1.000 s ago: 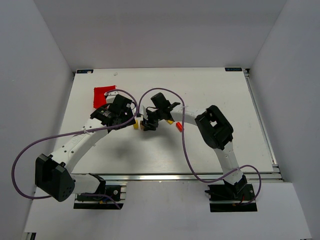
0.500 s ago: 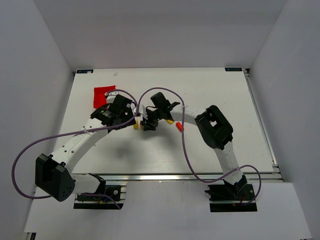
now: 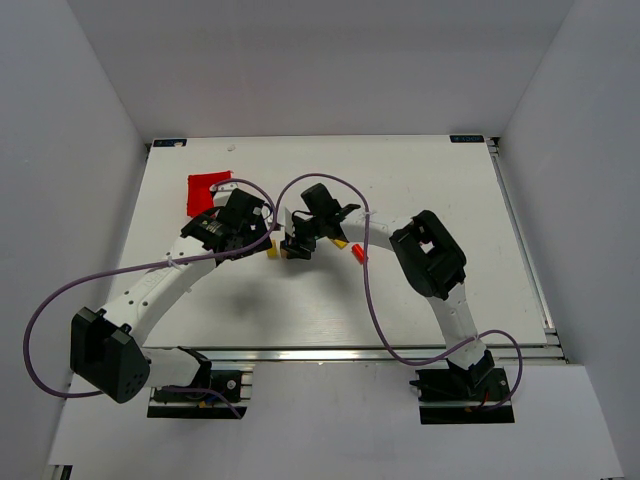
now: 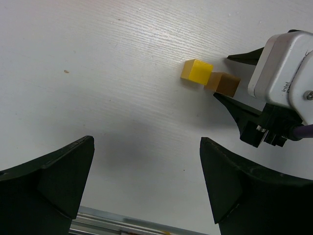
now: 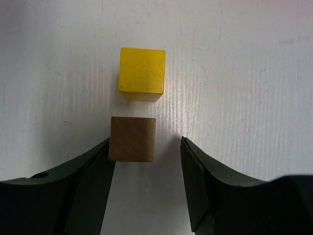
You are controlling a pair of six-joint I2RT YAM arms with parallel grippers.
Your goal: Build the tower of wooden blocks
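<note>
Our right tool point(image 5: 146, 147) stands half open around the brown block point(image 5: 132, 139), not gripping it; the yellow block point(image 5: 142, 69) lies just beyond.

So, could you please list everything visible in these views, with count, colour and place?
yellow wooden cube: one, yellow, on the table close beside the brown cube.
brown wooden cube: one, brown, on the table between the right pincer's fingers.
small red block: one, red, on the table beside the right arm.
small yellow piece: one, yellow, mostly hidden under the right arm.
red plastic bin: one, red, far left part of the table.
white table: one, white.
purple cables: two, purple, one along each arm.
left pincer: one, black, open and empty above the table.
right pincer: one, black, open around the brown cube.
</note>
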